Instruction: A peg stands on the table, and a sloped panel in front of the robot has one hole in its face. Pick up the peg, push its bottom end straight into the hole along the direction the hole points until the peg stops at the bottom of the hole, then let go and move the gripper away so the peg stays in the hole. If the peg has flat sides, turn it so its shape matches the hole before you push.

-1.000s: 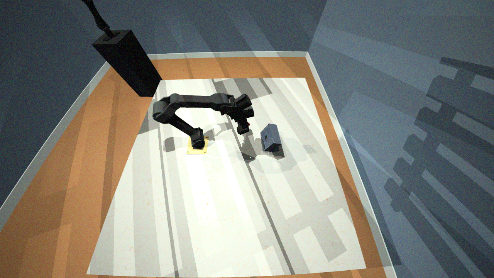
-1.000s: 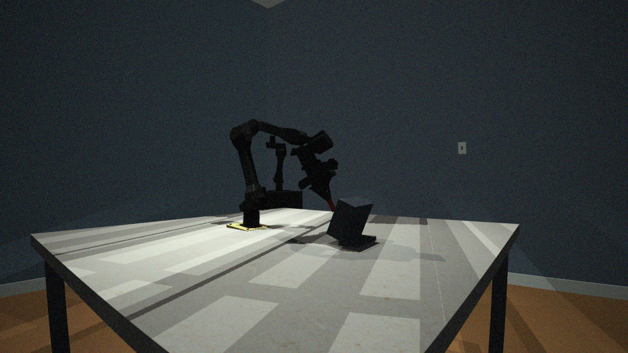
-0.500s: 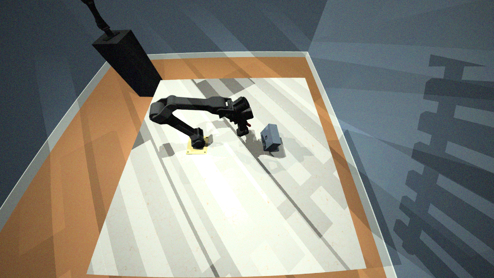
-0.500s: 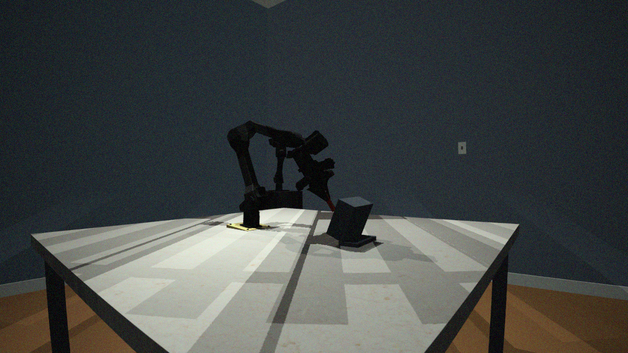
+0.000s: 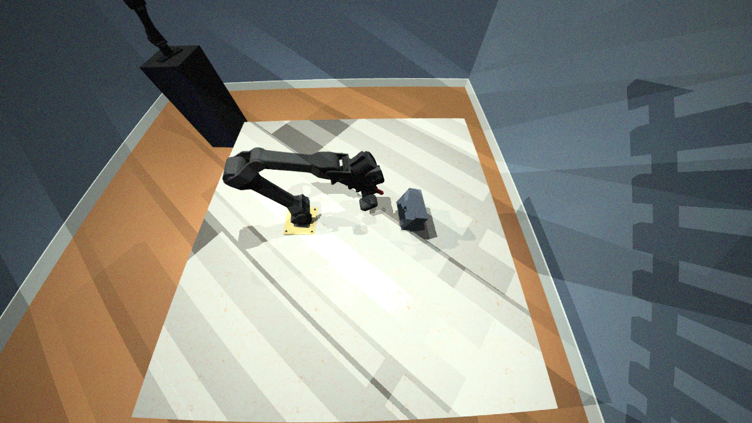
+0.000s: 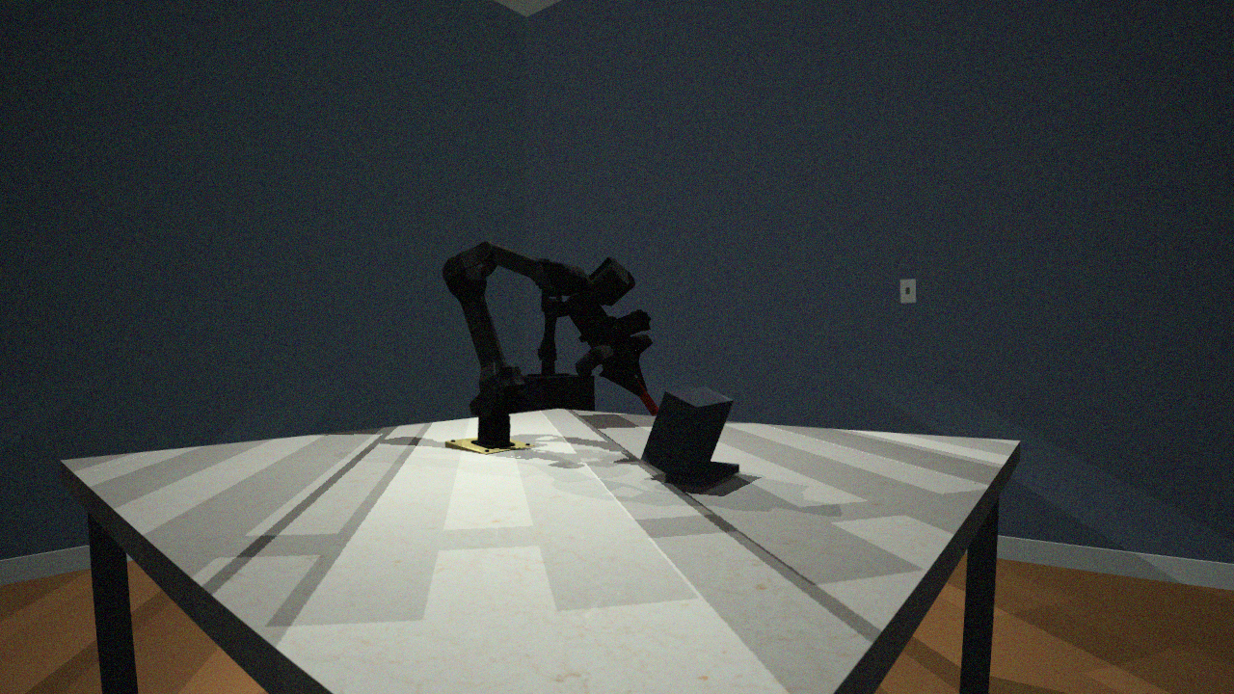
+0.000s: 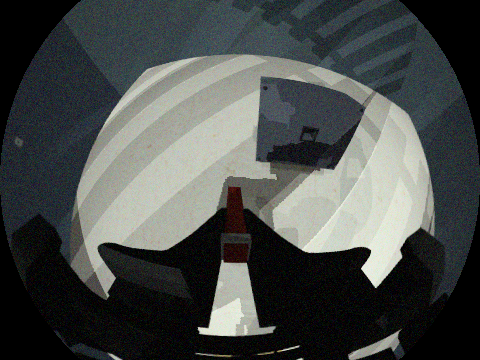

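Partly, claw (image 5: pixel 376 190) (image 6: pixel 641 387) (image 7: pixel 234 214) hides red peg (image 5: pixel 379 191) (image 6: pixel 649 402) (image 7: pixel 234 206).

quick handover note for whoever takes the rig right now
Gripper: shut on the red peg, held off the table.
Sloped panel: standing on the table, its hole unfilled.
Done: peg picked up.
Left: line the peg up with the hole, matching its flat sides, push it in until it stops, let go, move away.
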